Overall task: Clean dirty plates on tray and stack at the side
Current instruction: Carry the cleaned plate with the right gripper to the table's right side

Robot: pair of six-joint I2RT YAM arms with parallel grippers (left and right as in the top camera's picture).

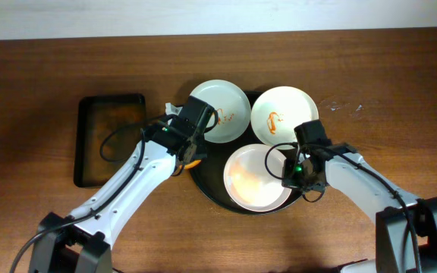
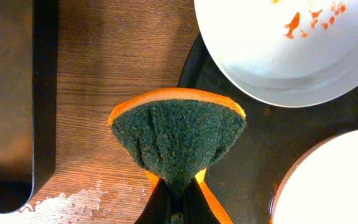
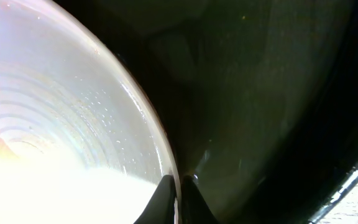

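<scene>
**A:** Where is the sponge?

**B:** It's clenched in the left pincer (image 2: 178, 196), with the green scouring face fanned out ahead of the fingertips. The sponge (image 2: 178, 134) hangs over the left lip of the round tray (image 2: 260, 149), partly above the wooden surface (image 2: 123, 62).

**A:** And which plate gets wiped?

**B:** There are two candidates. The stained plate (image 2: 278, 50), smeared with orange, lies ahead of that pincer and to its right. The near plate (image 1: 256, 178) lies directly to its right. The right pincer (image 3: 178, 190) is clamped on that plate's rim, one finger inside and one outside.

**A:** So which arm does what?

**B:** My guess is that the right arm moves the near plate while the left holds the sponge still. Only the left holds a scrubber. A third plate (image 1: 284, 115), also smeared, is farther from the left pincer than either of the others.

**A:** Where do they stack?

**B:** Probably the rectangular tray (image 1: 111, 140). It sits to the left of the left pincer, well apart from the plates.
</scene>
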